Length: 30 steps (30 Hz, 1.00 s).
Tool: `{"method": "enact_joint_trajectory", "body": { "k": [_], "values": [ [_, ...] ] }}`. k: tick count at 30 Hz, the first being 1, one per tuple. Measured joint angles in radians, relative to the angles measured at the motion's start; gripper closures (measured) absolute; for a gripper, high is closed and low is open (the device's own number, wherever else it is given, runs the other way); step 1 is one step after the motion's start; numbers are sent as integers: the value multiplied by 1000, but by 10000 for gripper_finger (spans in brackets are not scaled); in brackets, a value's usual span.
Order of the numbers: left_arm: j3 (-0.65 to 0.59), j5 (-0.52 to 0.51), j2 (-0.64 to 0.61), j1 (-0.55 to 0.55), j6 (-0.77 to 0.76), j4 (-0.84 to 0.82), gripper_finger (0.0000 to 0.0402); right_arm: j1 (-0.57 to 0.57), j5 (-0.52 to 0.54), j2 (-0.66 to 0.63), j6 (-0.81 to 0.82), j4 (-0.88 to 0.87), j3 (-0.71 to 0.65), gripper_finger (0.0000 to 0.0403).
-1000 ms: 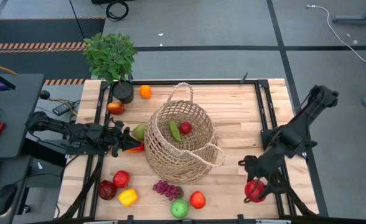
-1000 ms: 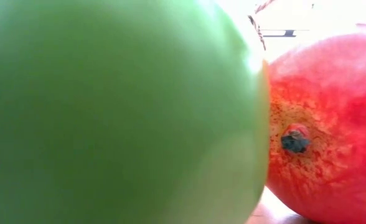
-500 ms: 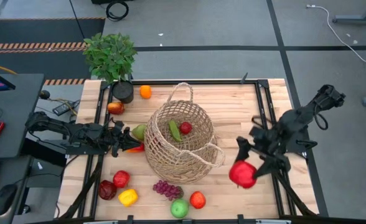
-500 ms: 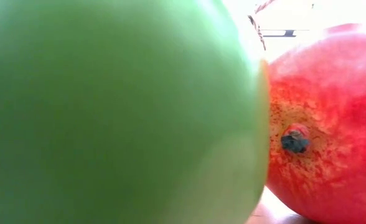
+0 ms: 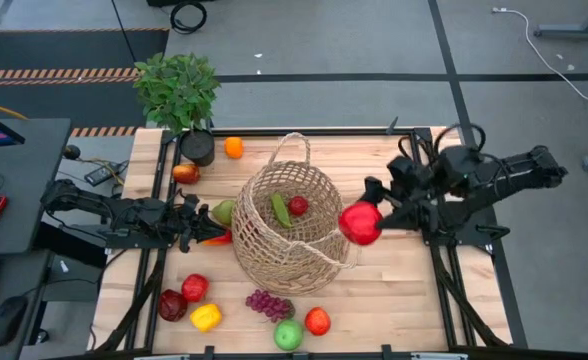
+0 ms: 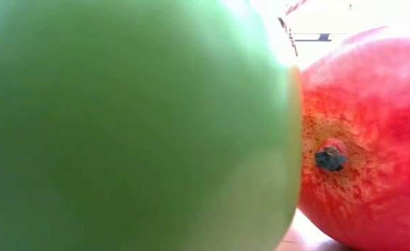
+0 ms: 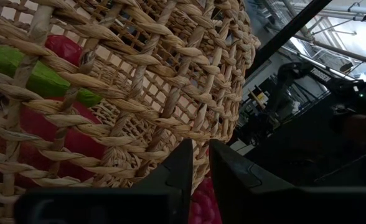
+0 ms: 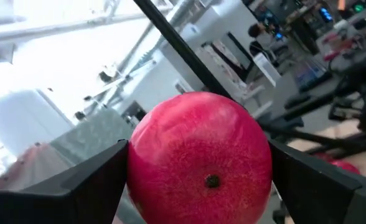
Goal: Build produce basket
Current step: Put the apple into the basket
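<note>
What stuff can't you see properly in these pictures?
- Low view: the green apple and a red fruit sit right against the lens and block the table.
- Left wrist view: the basket weave hides most of what is inside.
- High view: the basket floor is hidden beneath the cucumber.
- Right wrist view: the red apple covers whatever lies beyond it.

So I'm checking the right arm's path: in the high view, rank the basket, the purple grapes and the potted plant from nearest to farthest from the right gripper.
The right gripper holds a red apple.
1. Basket, just beside the apple, at the table's middle.
2. Purple grapes, on the near side of the basket.
3. Potted plant, at the far left corner.
</note>
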Motion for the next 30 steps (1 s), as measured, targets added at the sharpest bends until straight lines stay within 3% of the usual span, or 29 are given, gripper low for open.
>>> {"method": "enact_joint_trajectory", "body": {
  "k": [7, 15, 23, 30],
  "values": [
    [0, 0, 0, 0, 0, 0, 340, -149, -103, 0, 88, 92, 0, 34],
    [0, 0, 0, 0, 0, 0, 341, -217, -70, 0, 21, 144, 0, 34],
    [0, 0, 0, 0, 0, 0, 343, -219, 21, 0, -249, 144, 0, 34],
    [0, 0, 0, 0, 0, 0, 340, -210, 165, 0, -773, 142, 0, 34]
  ]
}}
